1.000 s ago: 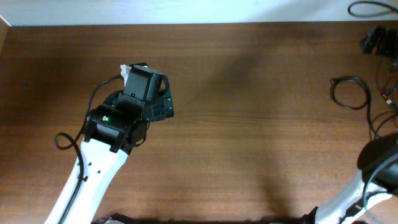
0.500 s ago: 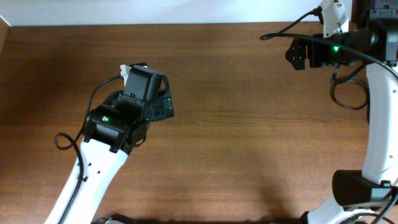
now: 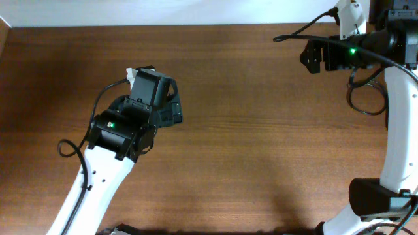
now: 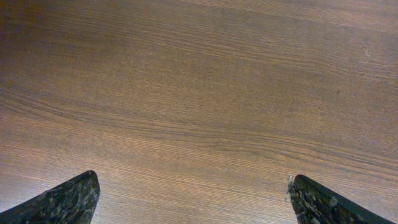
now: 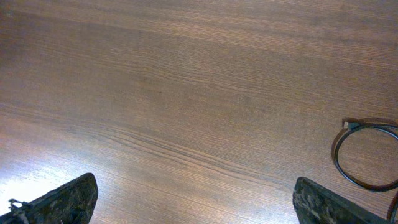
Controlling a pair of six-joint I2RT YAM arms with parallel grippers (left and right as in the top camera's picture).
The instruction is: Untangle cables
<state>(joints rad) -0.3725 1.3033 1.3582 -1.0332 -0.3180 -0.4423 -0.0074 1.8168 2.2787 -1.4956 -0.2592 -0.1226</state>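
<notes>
Your table [image 3: 248, 130] is mid-brown wood with fine darker grain lines running across it. At twelve o'clock in the overhead view a pale off-white strip [image 3: 183, 12] borders it. The left arm [image 3: 98, 183], at eight o'clock, is white, turning black at the wrist, with a green light [image 3: 112, 125]. The right arm [image 3: 397, 130], at three o'clock, is coloured alike. The cable [image 5: 364, 155] is black. The left fingers [image 4: 68, 199] and right fingers [image 5: 329, 205] are black flecked with grey.

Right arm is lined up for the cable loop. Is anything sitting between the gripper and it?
Nothing visible does. In the right wrist view only bare table lies between the open right gripper and the cable loop. The loop sits off to one side, outside the span of the fingers.
</notes>
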